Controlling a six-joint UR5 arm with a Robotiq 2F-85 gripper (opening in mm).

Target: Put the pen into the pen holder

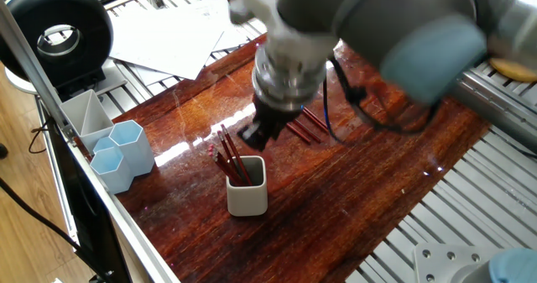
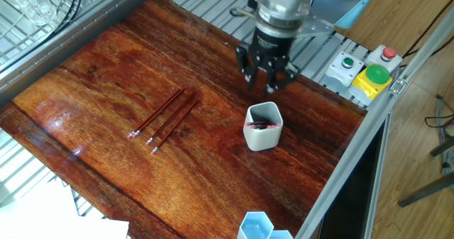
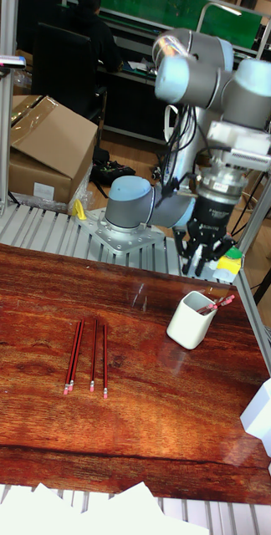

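Tall fixed view: pencils, holder, raised gripper.
Four red pencils (image 3: 87,358) lie loose mid-table with bare wood around; beyond, near the right edge, the off-white pen holder (image 3: 191,321) contains pencils; farthest, the gripper (image 3: 204,266) hangs above, fingers spread, empty.

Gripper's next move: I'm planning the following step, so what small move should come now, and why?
Probably carry the gripper over toward the four pens lying on the table. It hangs open and empty above the pen holder, which already holds several pens, while those four lie outside it.
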